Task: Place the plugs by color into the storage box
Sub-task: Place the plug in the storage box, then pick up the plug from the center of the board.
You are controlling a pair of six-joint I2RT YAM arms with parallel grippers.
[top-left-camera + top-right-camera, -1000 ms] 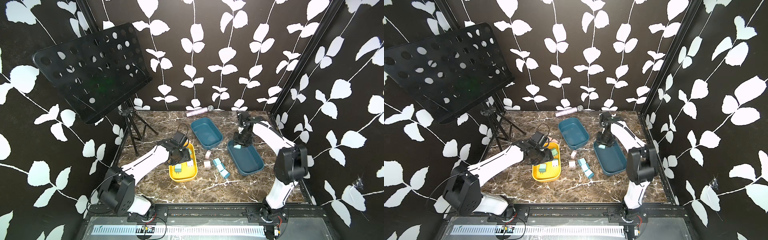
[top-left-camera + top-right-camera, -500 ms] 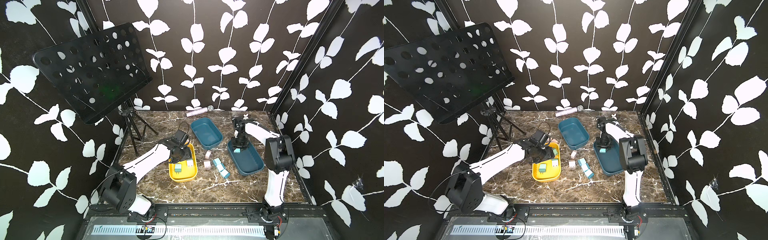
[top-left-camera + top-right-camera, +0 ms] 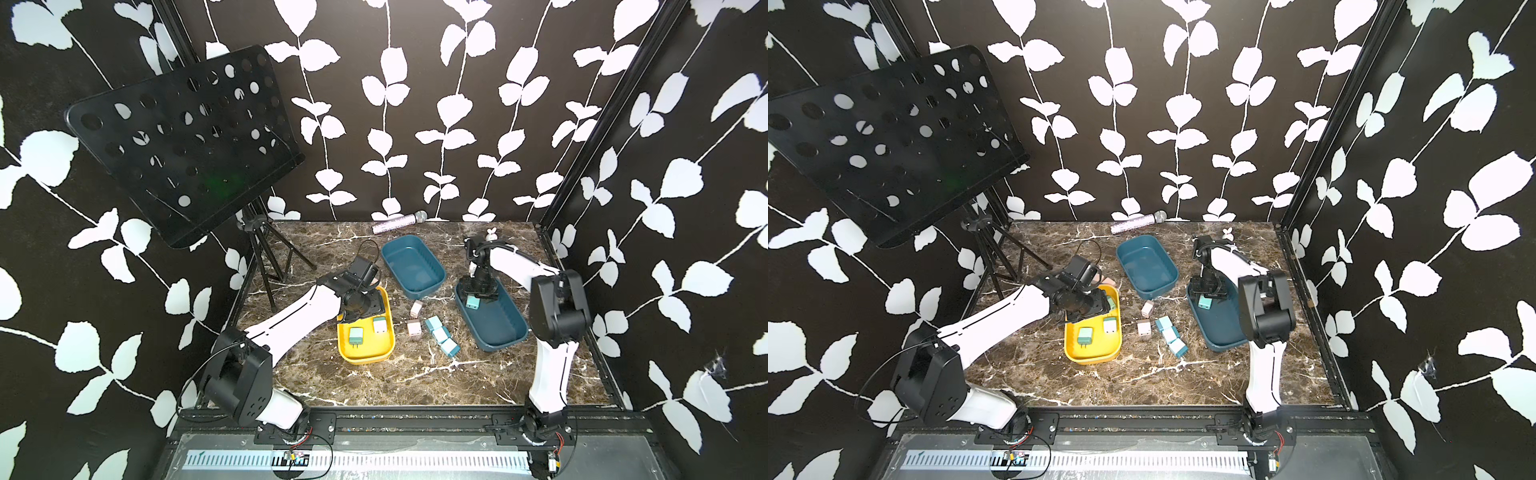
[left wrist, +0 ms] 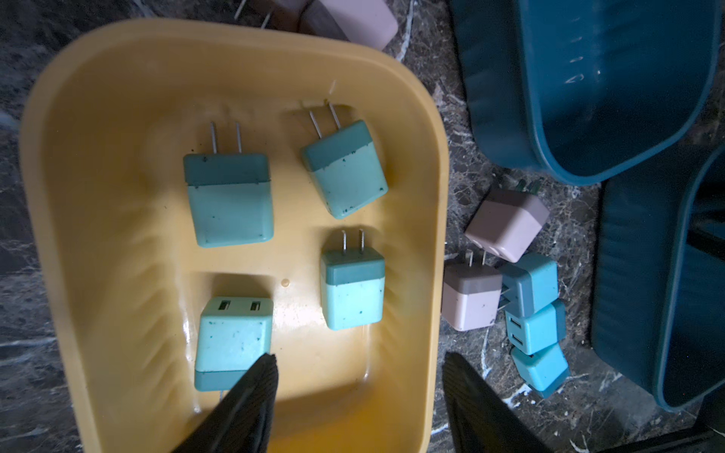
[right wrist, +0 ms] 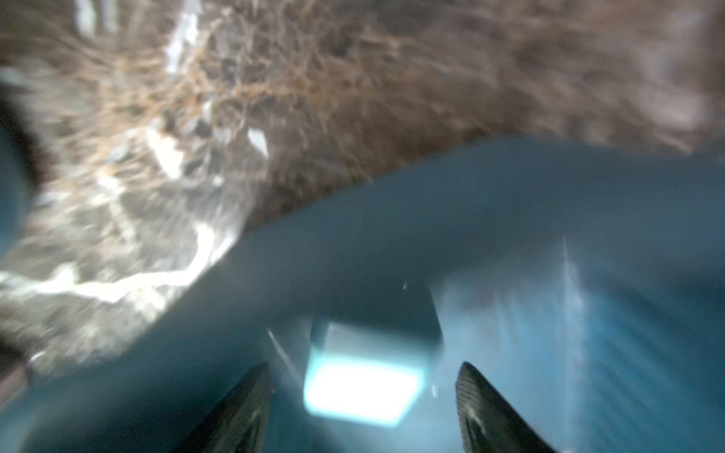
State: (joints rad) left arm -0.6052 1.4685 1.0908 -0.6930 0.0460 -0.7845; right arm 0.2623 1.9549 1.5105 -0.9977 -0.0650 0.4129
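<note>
A: Status on the sort?

B: We're working on the table (image 3: 415, 382) with three trays. The yellow tray (image 3: 365, 359) is taking green and the right blue tray (image 3: 498, 332) is taking blue. The back blue tray (image 3: 411, 266) is sitting empty, and we're guessing it's for pink.

A: Arms?

B: The right gripper (image 5: 365, 370) is hanging low inside the right blue tray, jaws well apart and gripping nothing. One blue plug (image 3: 471, 302) is lying on the tray floor between them, with gaps showing on both sides. We're reading that as the drop-off step for blue.

A: Left?

B: The left gripper (image 4: 357, 357) is hovering over the yellow tray, roughly half open and empty. Four green plugs (image 4: 229, 200) are lying in that tray.

A: Remaining?

B: We're counting three loose blue plugs (image 3: 440, 334) in a row on the table between the yellow and right trays. Two pink plugs (image 3: 414, 328) are lying just beside them, the others behind the yellow tray.

A: Next?

B: We're thinking the right gripper lifts clear of the rim, then goes for the nearest loose blue. They're touching each other, so we're needing a grip across free sides or we're dragging the neighbours.
</note>
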